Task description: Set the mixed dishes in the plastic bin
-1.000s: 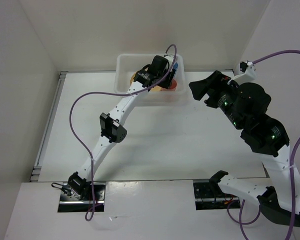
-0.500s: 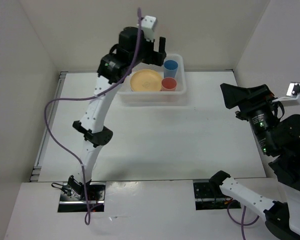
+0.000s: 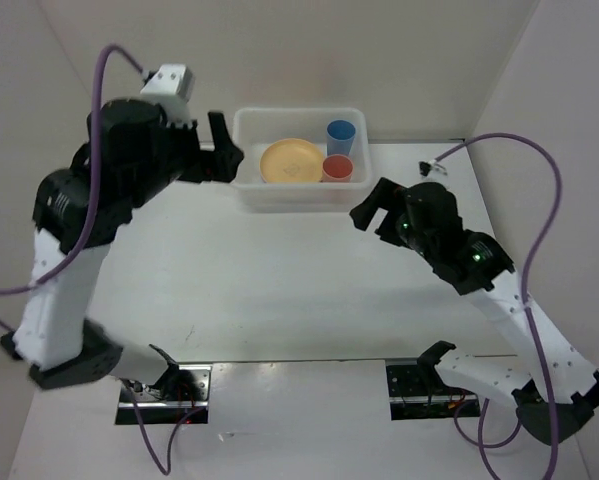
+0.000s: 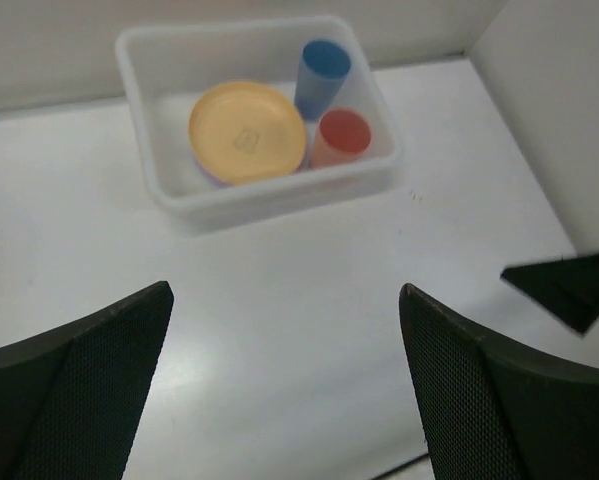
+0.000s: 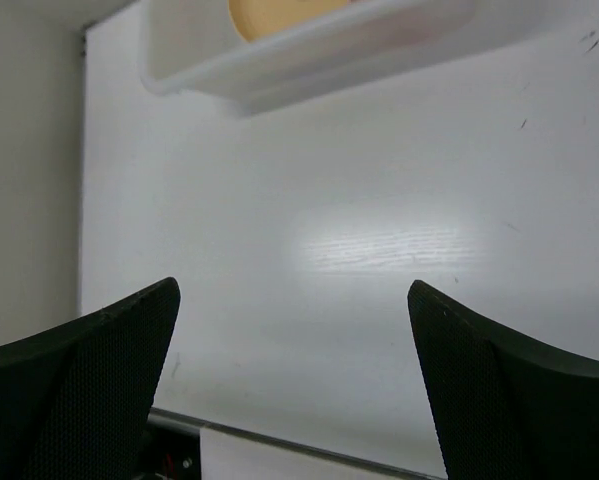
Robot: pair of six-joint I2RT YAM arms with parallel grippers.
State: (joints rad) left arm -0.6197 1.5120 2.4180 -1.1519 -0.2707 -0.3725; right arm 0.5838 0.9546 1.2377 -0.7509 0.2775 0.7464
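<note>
Plastic bin (image 3: 299, 196), in the top view, sits at the table's (image 3: 279, 290) far edge holding the yellow plate (image 3: 291, 161), blue cup (image 3: 340, 132) and red cup (image 3: 337, 168), with left claw (image 3: 227, 138) and right claw (image 3: 371, 200) wide open and empty; the left wrist view shows nothing between its jaws, the right wrist view likewise, so loading seems done and only parking the arms seems left

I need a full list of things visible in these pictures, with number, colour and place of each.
table: one, white, under everything
plastic bin: one, translucent white, far side of the table
plate: one, yellow-orange, flat in the bin's left part
blue cup: one, blue, upright in the bin's far right corner
red cup: one, red, upright nearer than the blue cup
cables: two, purple, looping at left and right
left gripper: one, black, open, left of the bin
right gripper: one, black, open, by bin's near right corner
</note>
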